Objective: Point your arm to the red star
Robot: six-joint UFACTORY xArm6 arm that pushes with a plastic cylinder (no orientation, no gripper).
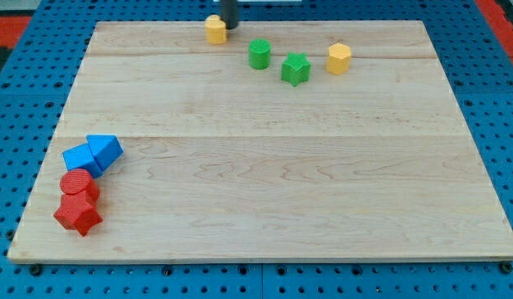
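Only the lowest stretch of the dark rod shows; the view's top edge cuts off everything above it, arm included. My tip sits at the far edge of the pale wooden board, and there is no claw on it to be spread or pressed together, just the plain rod end.

The red star-shaped block lies well apart from my tip, far toward the view's bottom and left, near the board's near-left corner. Touching it just above is a red round block, whose lower side the star partly covers. Touching that cylinder from above, a little nearer my tip yet far from it, are two blue blocks pressed together: a blue flat angular block, whose exact shape is hard to make out, and a blue wedge-like block at its right.

A yellow rounded block sits just beside my tip, on its left, seemingly touching.

Right of and below my tip come a green round block, then a green star-like block, then a yellow hexagonal block, each apart from the others.

The board rests on a blue perforated table surface.
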